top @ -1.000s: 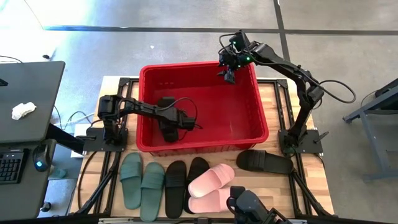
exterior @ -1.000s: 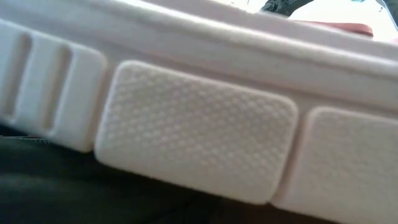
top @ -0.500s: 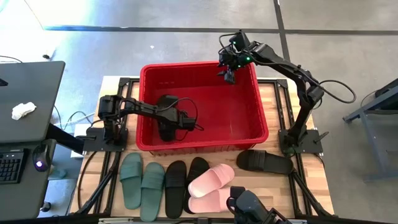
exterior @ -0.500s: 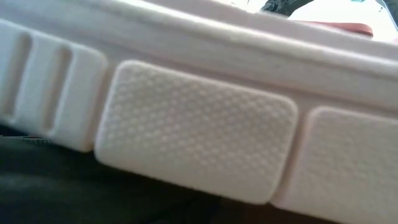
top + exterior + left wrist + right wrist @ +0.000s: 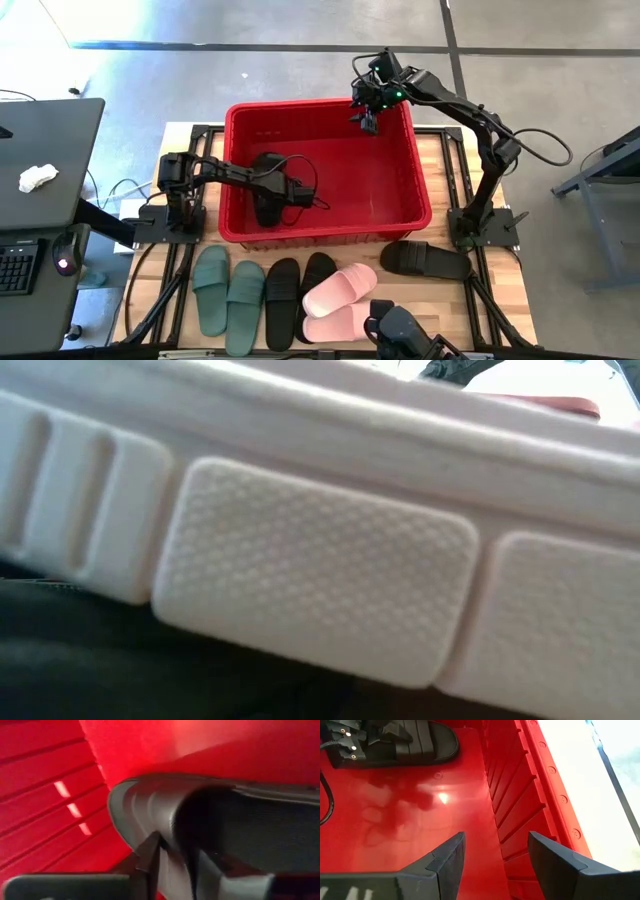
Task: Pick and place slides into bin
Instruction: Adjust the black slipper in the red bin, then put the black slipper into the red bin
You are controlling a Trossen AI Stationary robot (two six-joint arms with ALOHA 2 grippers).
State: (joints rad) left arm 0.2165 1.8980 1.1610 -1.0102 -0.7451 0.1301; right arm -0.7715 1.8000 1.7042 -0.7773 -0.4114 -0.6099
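The left gripper [image 5: 268, 190] is reaching down inside the bin [image 5: 395, 215], near its left wall, and is sitting right over a black slide [image 5: 266, 172] lying on the red floor. This slide is running with its long axis from the bin's far side toward the near side. In the left wrist view the black slide [image 5: 210, 815] is filling the space just ahead of the fingers [image 5: 147, 857], its rounded end pointing away from the gripper toward the ribbed red wall. Whether the fingers are pinching the slide or are parting from it cannot be told.

The right gripper [image 5: 366, 118] is hovering at the bin's far right corner, well apart from the left gripper, with its fingers [image 5: 447, 857] spread wide and holding nothing; only red floor and the ribbed wall are showing between them. Farther off from this gripper, the same black slide [image 5: 425, 742] is lying beside the left arm.

On the tabletop [image 5: 510, 270], outside the bin and nearer the camera than either gripper, the other slides are resting soles down. The sage green pair [image 5: 227, 292] is lying side by side, long axes running near to far. Just beside it the black pair [image 5: 298, 290] is lying the same way, slightly fanned. The pale pink pair [image 5: 338, 298] is lying tilted, toes pointing up to the right. A single black slide [image 5: 425, 260] is lying crosswise below the bin's right corner, long axis running left to right.

The low view is being filled by a pale textured sole [image 5: 320, 580] close to the lens.
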